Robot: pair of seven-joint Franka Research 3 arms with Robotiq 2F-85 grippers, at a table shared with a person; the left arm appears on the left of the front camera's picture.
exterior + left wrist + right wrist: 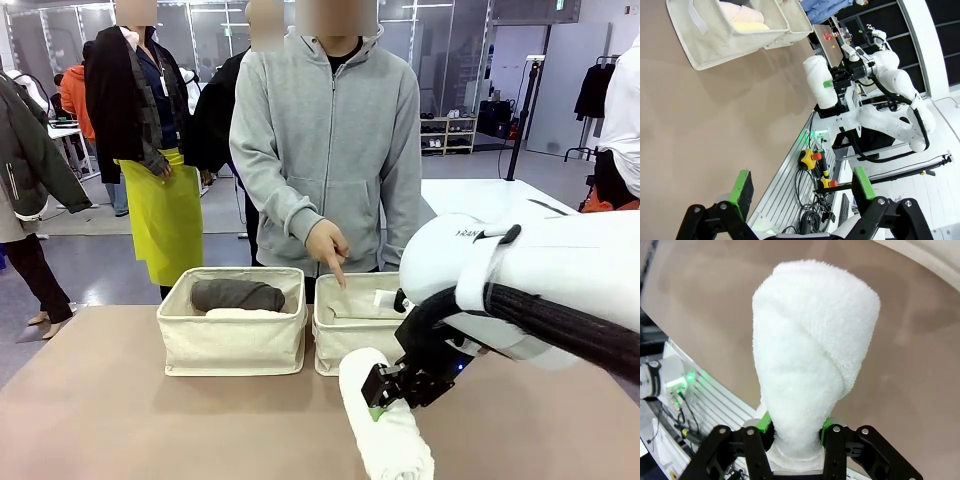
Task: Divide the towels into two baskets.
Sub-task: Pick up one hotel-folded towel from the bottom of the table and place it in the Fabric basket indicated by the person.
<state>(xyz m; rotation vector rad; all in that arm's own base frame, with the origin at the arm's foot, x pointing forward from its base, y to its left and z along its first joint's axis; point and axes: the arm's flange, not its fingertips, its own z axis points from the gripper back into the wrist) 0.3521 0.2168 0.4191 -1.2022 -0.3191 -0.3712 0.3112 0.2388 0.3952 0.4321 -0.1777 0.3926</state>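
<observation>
The white towel (385, 425) hangs above the table's near edge, in front of the right basket (352, 340), pinched across its middle by the right gripper (388, 392) — jaws shut tight on it. The right arm reaches in low from the side — wrist bent toward the middle. The left gripper (802, 187) hovers wide open and empty; a person's hand (328, 247) points down into the right basket, while the grey towel (238, 295) lies in the left basket (232, 340).
</observation>
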